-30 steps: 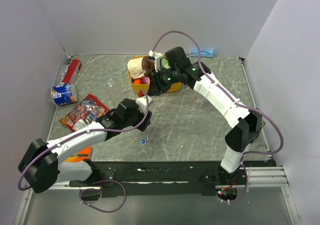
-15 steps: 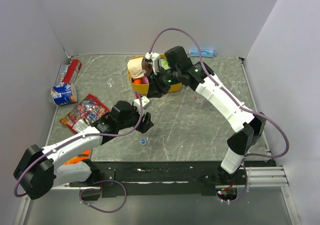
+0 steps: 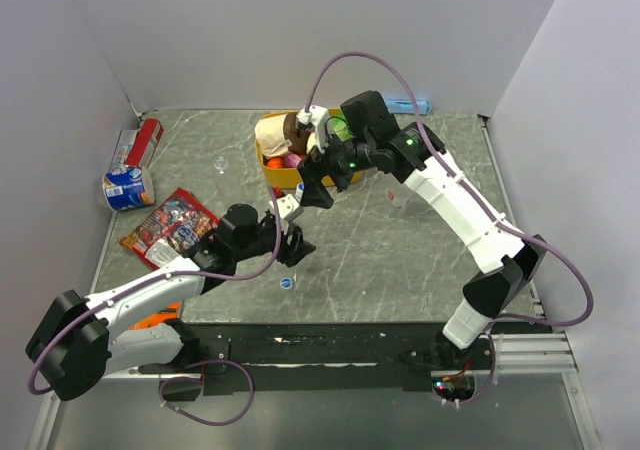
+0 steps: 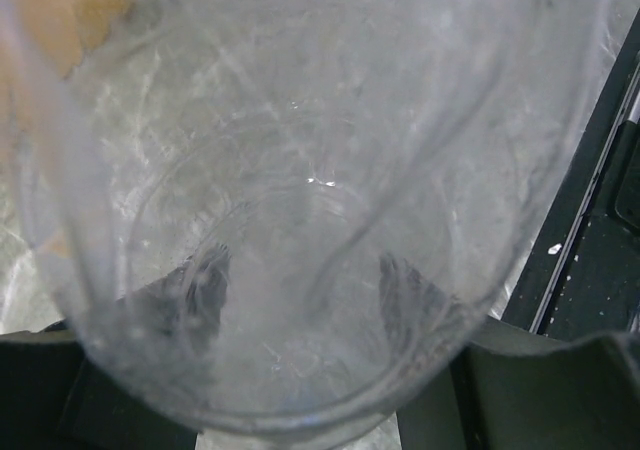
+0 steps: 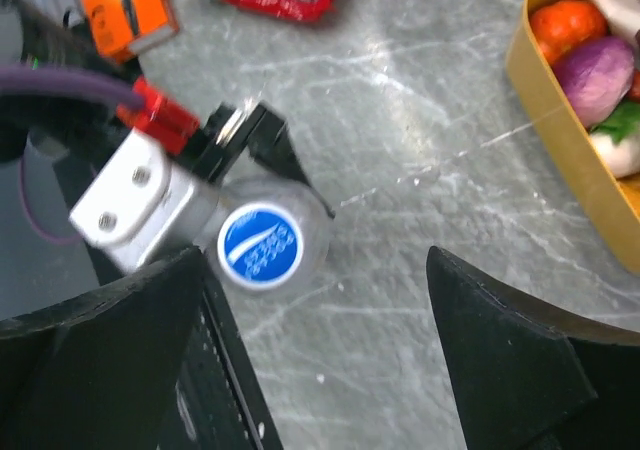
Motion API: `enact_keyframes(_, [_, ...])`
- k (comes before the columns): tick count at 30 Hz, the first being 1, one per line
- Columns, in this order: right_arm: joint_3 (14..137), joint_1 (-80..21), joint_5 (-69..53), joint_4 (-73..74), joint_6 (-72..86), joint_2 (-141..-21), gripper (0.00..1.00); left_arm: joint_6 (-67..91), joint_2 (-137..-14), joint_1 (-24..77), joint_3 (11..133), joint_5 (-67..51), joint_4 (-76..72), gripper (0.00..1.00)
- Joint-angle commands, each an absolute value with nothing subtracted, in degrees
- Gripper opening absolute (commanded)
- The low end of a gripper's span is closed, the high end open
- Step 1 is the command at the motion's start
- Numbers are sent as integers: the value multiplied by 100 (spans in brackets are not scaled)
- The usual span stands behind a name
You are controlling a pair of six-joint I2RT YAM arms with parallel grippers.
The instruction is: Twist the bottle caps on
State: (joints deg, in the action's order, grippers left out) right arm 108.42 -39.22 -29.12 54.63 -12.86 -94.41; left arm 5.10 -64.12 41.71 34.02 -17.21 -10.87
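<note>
Starting from the table point(image 3: 420, 260), the task is judged partly done. The right gripper point(image 5: 315, 315) is held over the middle of the table in the top view. Its jaws are spread wide and nothing is gripped between them. The left gripper point(image 4: 298, 315) is clamped on a clear bottle point(image 4: 300, 120), held just left of centre in the top view, below the yellow tub point(image 5: 550, 135).

A blue cap point(image 5: 260, 245) is seated on that bottle's neck, left of centre in the right wrist view. How tightly it is screwed cannot be told. With the right jaws parted above it, this bottle is judged finished or nearly so.

More is left to do. A second bottle point(image 3: 220, 166) is stood at the upper left of the table with no cap seen on it. A loose cap point(image 3: 286, 282) is left lying near the lower edge, just below the left gripper.

Against the frame from a second ago, the left gripper and its bottle are placed nearly where they were in the top view. The right gripper is raised a little and carried to the right. The second bottle and the loose cap are unmoved.
</note>
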Motion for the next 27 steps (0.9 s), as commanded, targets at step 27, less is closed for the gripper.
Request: enact_keyframes(27, [9870,-4263,-4166,7541,-8999,-7901,71,-5019,-7620,3542,5440,-4641,2891,1])
